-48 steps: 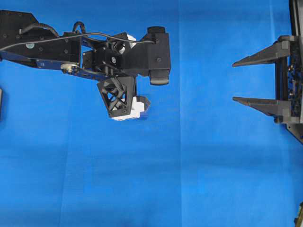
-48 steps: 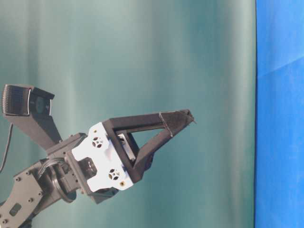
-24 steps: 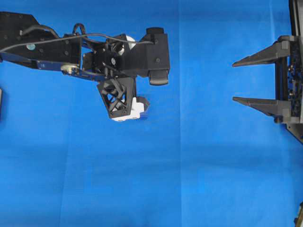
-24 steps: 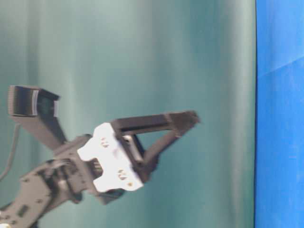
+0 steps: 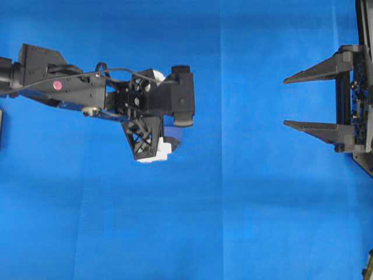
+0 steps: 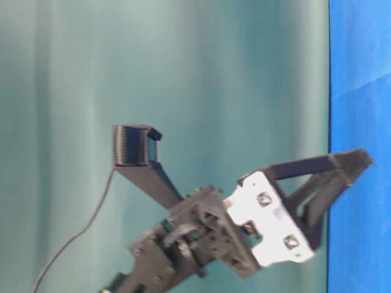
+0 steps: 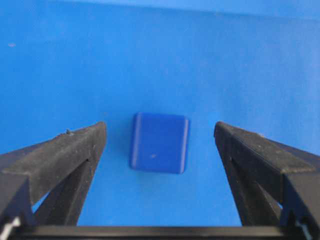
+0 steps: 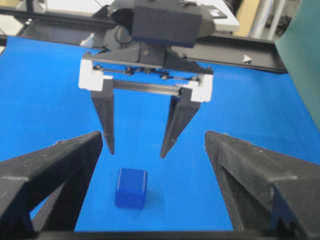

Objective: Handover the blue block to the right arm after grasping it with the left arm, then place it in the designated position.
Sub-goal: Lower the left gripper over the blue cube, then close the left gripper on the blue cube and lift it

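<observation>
Cloth (image 5: 245,204) bare round blue block (image 7: 159,142); left hand (image 8: 136,142) wide, not touching.

View: looking down past the left gripper (image 7: 159,137) onto a counter (image 7: 165,55) covered in blue cloth.
Blue block (image 7: 159,143): a small dark-blue cube with rounded edges, resting flat on the cloth, top face toward the camera.
Gripper fingers (image 7: 75,152): two black tapered fingers, one on each side of the block, spread wide apart.
Contact: clear blue cloth shows between each finger and the block; neither touches it.
Far edge: a paler strip runs along the counter's far edge.
</observation>
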Tool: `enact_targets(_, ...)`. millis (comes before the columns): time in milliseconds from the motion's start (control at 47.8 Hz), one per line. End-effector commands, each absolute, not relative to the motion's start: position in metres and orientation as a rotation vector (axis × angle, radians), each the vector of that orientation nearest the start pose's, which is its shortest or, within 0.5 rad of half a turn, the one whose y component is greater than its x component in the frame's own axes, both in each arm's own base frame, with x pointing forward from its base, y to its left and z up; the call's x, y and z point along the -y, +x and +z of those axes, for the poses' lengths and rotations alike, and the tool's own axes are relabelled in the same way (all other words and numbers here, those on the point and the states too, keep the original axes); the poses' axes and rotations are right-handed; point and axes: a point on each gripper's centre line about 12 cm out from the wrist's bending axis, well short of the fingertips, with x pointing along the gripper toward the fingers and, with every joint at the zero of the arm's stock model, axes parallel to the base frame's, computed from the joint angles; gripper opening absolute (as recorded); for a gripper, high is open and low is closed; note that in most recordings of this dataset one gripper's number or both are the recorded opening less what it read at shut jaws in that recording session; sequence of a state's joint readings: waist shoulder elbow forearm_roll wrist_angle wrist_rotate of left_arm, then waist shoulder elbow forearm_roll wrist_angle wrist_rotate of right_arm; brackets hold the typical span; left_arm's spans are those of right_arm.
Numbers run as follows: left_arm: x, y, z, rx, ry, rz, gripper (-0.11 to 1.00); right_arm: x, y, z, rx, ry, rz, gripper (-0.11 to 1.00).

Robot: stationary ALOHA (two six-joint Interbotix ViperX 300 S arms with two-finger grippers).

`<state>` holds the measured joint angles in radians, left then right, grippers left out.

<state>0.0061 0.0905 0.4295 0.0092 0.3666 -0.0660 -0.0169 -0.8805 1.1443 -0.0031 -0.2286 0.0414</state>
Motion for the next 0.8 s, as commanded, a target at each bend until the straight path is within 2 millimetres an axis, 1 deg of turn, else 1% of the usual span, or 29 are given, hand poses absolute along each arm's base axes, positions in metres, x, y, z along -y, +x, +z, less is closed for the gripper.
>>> enact_targets(0,-0.001,0.425,0.18,-0.852,-0.056,0.03,0.9,0.004,0.218,0.292,-0.004,0.035,-0.017,0.96)
enact_targets(209,-0.001,0.43,0.146,-0.901,-0.068,0.037,0.9,0.004,0.219,0.289,-0.014,0.036,-0.018,0.96)
enact_targets(398,-0.002,0.43,0.126,-0.934,-0.069,0.04,0.9,0.004,0.22,0.287,-0.02,0.037,-0.018,0.96)
enact_targets(544,-0.002,0.428,0.114,-0.941,-0.07,0.04,0.9,0.004,0.22,0.287,-0.021,0.036,-0.018,0.96)
enact_targets(775,-0.004,0.427,0.108,-0.938,-0.071,0.044,0.9,0.004,0.221,0.285,-0.027,0.034,-0.018,0.96)
